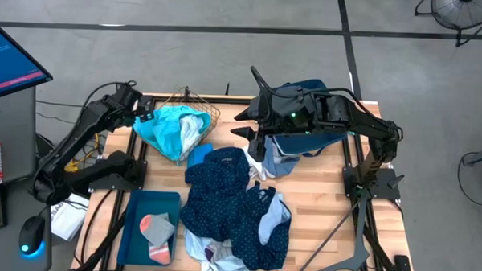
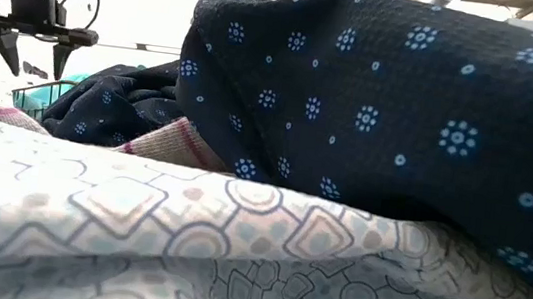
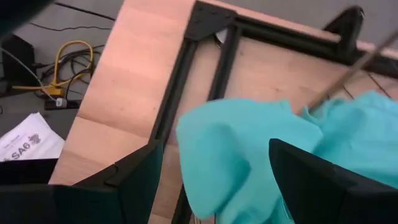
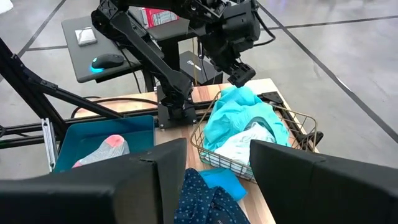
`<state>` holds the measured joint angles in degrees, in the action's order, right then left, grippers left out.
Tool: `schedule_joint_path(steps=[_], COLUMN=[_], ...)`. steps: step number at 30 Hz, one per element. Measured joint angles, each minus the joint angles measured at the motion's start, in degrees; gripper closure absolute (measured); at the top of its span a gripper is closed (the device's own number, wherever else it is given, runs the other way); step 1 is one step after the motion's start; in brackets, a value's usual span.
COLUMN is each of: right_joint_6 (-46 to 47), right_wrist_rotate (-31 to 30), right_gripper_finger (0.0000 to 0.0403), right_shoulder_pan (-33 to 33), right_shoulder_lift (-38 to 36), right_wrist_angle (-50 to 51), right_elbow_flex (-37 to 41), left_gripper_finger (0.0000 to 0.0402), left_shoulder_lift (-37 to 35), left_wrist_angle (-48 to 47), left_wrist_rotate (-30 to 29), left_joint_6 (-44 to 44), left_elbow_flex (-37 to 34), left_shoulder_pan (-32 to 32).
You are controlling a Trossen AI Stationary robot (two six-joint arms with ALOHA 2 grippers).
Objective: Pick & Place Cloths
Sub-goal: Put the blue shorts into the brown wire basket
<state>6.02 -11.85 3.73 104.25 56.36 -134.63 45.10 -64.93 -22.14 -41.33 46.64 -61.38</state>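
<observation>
Left gripper (image 1: 148,110): fingers spread open above the turquoise cloth (image 1: 167,126) in the wire basket (image 1: 213,112).
Right gripper (image 1: 243,123): fingers parted, empty, above the navy dotted cloth (image 1: 223,191) heaped mid-bench.

Two matte-black robot arms, each ending in a two-finger gripper

The left black jointed arm (image 1: 80,138) is built of slim dark links with rounded joint housings, and black cables loop along its links; its gripper (image 4: 239,73) shows a blocky black wrist with a pale patch on the head. The right black jointed arm (image 1: 362,124) has the same dark finish, thin black cable arcs over its forearm, and a small green light glowing on the wrist housing. Its black wedge-shaped fingers (image 4: 165,177) are broad, flat-faced plates with angular edges; in the low view the left gripper's fingers taper to sharp points below a crossbar.
</observation>
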Motion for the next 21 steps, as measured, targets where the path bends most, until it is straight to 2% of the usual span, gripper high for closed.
schedule_joint_path(steps=[3, 7, 12, 21], right_joint_6=[-0.02, -0.02, -0.02, -0.61], right_wrist_rotate=[0.0, 0.0, 0.0, 0.0], right_gripper_finger=[0.023, 0.023, 0.023, 0.023], right_shoulder_pan=[0.0, 0.0, 0.0, 0.0], right_shoulder_lift=[0.0, 0.0, 0.0, 0.0], right_wrist_angle=[0.35, 0.95, 2.36, 2.6], right_elbow_flex=[0.0, 0.01, 0.0, 0.0], left_gripper_finger=[0.0117, 0.011, 0.0107, 0.0111], left_shoulder_lift=[-0.17, -0.14, -0.13, -0.18], left_wrist_angle=[2.31, 7.19, 8.49, 12.75], left_wrist_rotate=[0.55, 4.61, 6.11, 10.43], left_joint_6=[-0.82, -1.69, -7.29, -7.45], left_elbow_flex=[-0.64, -2.99, -6.96, -9.7], left_shoulder_pan=[-1.27, -2.03, -3.66, -4.34])
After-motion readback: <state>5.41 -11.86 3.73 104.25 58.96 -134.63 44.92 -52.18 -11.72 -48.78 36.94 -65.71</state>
